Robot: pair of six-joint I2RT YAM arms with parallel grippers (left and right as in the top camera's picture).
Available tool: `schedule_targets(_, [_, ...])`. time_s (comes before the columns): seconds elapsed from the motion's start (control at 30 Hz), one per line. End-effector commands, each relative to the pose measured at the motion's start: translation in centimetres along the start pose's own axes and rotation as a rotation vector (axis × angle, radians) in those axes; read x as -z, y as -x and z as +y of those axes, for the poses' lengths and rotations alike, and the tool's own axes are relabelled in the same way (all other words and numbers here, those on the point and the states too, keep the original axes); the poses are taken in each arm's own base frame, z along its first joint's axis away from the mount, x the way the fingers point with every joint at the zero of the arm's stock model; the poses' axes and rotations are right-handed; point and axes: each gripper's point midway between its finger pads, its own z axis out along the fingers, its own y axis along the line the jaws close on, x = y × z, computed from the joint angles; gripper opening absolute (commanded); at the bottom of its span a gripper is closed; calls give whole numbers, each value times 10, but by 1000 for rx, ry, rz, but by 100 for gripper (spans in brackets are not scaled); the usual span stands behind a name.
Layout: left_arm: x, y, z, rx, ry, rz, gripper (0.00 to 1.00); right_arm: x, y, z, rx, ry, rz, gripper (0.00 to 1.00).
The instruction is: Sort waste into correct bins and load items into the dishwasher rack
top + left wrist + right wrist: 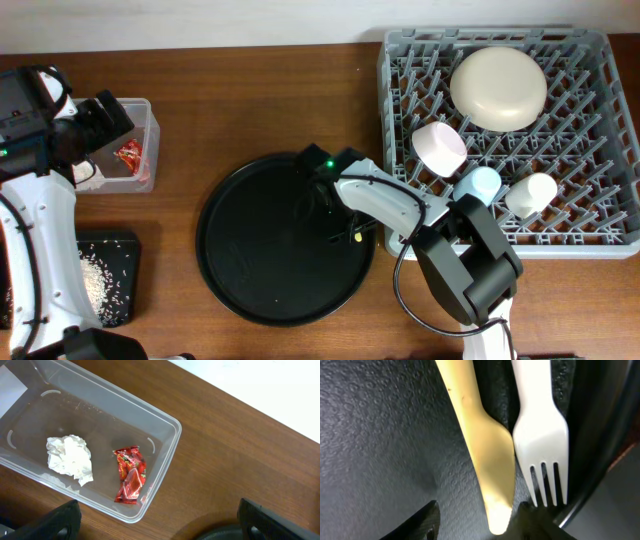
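My right gripper (341, 224) (480, 522) hangs low over the round black tray (250, 265), open. Its fingertips (426, 521) straddle the tip of a pale yellow knife (490, 460) lying flat on the tray. A paler fork (540, 435) lies right beside it by the tray's rim. My left gripper (105, 125) (165, 527) stands wide open and empty above the clear tub (170, 435) (150, 118). Inside the tub lie the white tissue wad (70, 457) and the red wrapper (130, 475) (130, 155). Rice grains (95, 280) lie in the shallow black tray (125, 245).
The grey dishwasher rack (600, 200) at the right holds the cream bowl (498, 88), pink bowl (438, 147), light blue cup (480, 183) and white cup (530, 193). The right arm's base stands in front of the rack, at the table's near edge.
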Motion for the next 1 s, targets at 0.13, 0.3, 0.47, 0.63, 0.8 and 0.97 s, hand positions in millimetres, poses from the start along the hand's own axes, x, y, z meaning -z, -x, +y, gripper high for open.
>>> schedule_targets(0.13, [0,2,0,4,-5,-2,100,2,-1,-8,-1,-48,-37,53])
schedule_targets(0.3, [0,2,0,4,-5,-2,99,-6,-7,-11,-1,-54,-19,50])
schedule_targets(0.47, [0,2,0,4,-5,-2,99,-6,-9,-9,-1,-45,-11,33])
schedule_targets(0.63, [0,2,0,4,-5,-2,99,-6,-10,-9,0,-44,-4,33])
schedule_targets(0.8, [0,2,0,4,-5,-2,99,-1,-9,-9,-1,-39,-17,31])
schedule_targets(0.97, [0,2,0,4,-5,-2,99,10,-7,-9,-3,-28,-46,25])
